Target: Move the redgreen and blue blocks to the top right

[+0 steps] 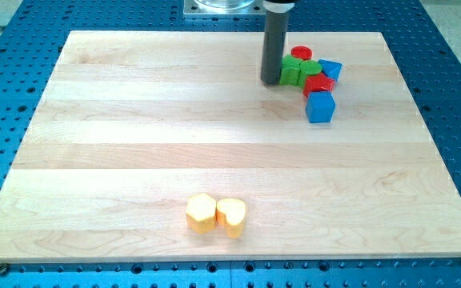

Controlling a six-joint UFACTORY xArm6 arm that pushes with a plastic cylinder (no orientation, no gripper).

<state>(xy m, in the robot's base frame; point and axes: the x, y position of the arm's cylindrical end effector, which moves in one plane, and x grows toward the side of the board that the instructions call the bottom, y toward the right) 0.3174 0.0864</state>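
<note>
The rod is seen coming down from the view's top, its upper end cut off by the frame edge. My tip [271, 81] is set on the wooden worktop [134, 128], just at the view's left of a tight cluster of blocks in the top right. No fingers are carried by this arm, so no grasping state can be given.

In the cluster, a green block [293, 73] lies touching or almost touching the rod; its shape is partly hidden. A red cylinder [301, 54] is seen behind it, a red block [319, 85] below it, its shape hard to make out. A small blue block [330, 70] lies at the right edge, and a blue cube [320, 106] lowest.

Well apart, near the view's bottom, a yellow hexagonal block [201, 212] and a yellow heart-shaped block [231, 216] are touching.
</note>
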